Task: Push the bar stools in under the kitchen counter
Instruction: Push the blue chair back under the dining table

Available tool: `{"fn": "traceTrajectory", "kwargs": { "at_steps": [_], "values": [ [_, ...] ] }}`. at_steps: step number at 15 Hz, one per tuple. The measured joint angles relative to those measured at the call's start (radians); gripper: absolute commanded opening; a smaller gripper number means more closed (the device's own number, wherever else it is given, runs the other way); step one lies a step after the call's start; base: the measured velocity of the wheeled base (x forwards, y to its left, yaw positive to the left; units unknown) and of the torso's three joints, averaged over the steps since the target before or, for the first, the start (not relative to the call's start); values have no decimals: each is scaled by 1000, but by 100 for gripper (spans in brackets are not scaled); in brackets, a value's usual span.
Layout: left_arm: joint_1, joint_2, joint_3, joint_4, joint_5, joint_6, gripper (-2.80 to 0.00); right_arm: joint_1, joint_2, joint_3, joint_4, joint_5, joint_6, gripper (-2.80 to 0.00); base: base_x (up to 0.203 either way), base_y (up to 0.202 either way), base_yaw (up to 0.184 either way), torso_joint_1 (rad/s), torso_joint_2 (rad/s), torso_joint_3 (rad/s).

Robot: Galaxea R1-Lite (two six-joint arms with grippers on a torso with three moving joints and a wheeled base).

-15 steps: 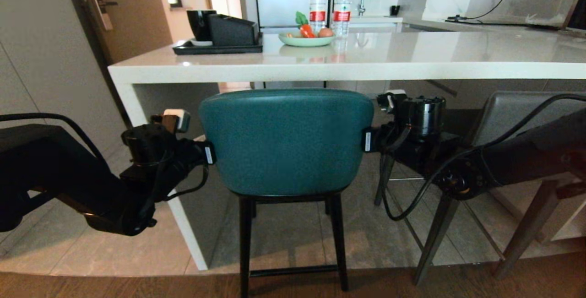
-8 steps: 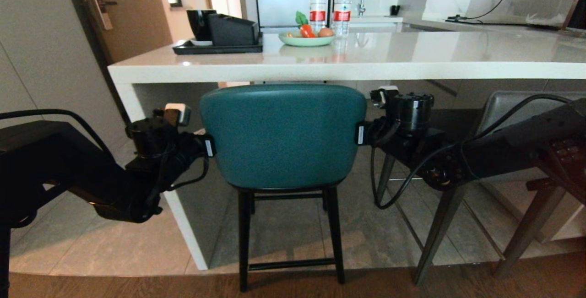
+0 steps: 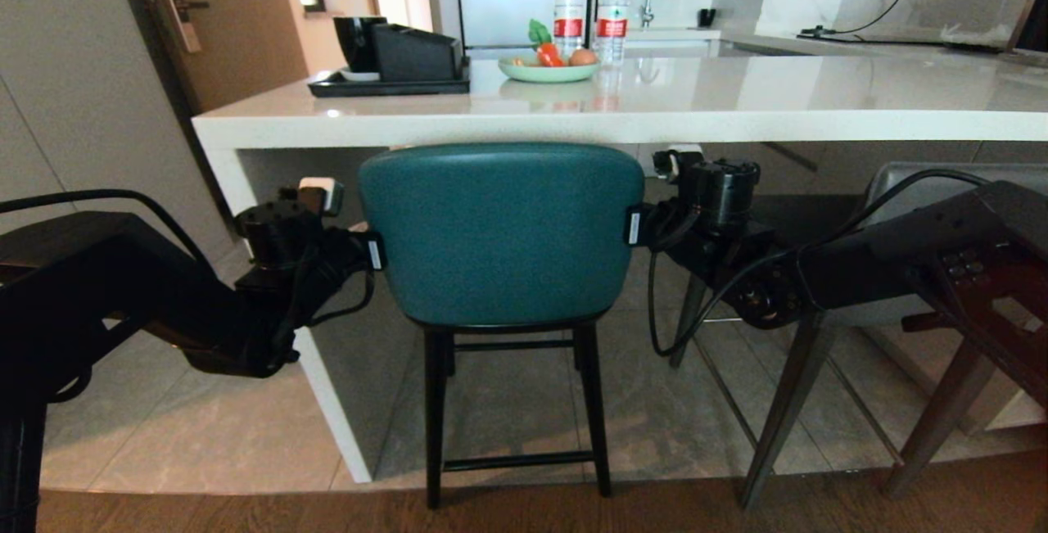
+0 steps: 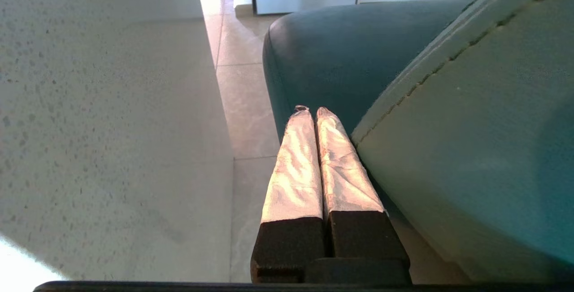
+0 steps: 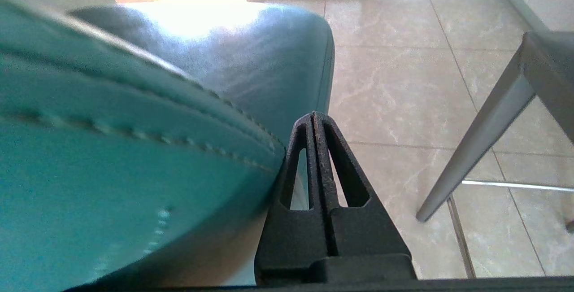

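The teal bar stool point(image 3: 499, 230) stands in the middle, its curved back just below the edge of the white kitchen counter point(image 3: 778, 125). My left gripper point(image 3: 373, 255) is shut with nothing in it, its side lying against the left edge of the back. In the left wrist view the wrapped fingertips point(image 4: 312, 111) run alongside the teal back point(image 4: 471, 126). My right gripper point(image 3: 633, 225) is shut and empty too, pressed on the back's right edge point(image 5: 134, 148). The grey bar stool point(image 3: 782, 410) stands to the right, its seat mostly hidden behind my right arm.
The counter's white end leg point(image 3: 278, 336) stands close left of the teal stool, beside my left arm. On the counter are a black tray point(image 3: 385, 84), a green plate with food point(image 3: 547, 69) and two water bottles point(image 3: 589, 5). A grey stool leg point(image 5: 484, 135) is near my right gripper.
The teal stool has slid away from me, farther under the counter, and both arms have reached forward with it, staying at the sides of its back.
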Motion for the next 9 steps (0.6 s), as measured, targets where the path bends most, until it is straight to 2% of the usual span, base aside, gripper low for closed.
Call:
{"fn": "traceTrajectory", "kwargs": {
  "at_steps": [3, 6, 9],
  "values": [
    [1, -39, 69, -9, -5, -3, -280, 2, -27, 40, -30, -16, 2, -280, 0, 0, 0, 0, 0, 0],
    [21, -151, 209, -8, -74, -11, -280, 1, -135, 180, -35, 5, 17, -280, 0, 0, 0, 0, 0, 0],
    [33, -298, 357, -17, -101, -74, -280, -5, -279, 337, -34, 7, 55, -280, 0, 0, 0, 0, 0, 0]
  ]
}}
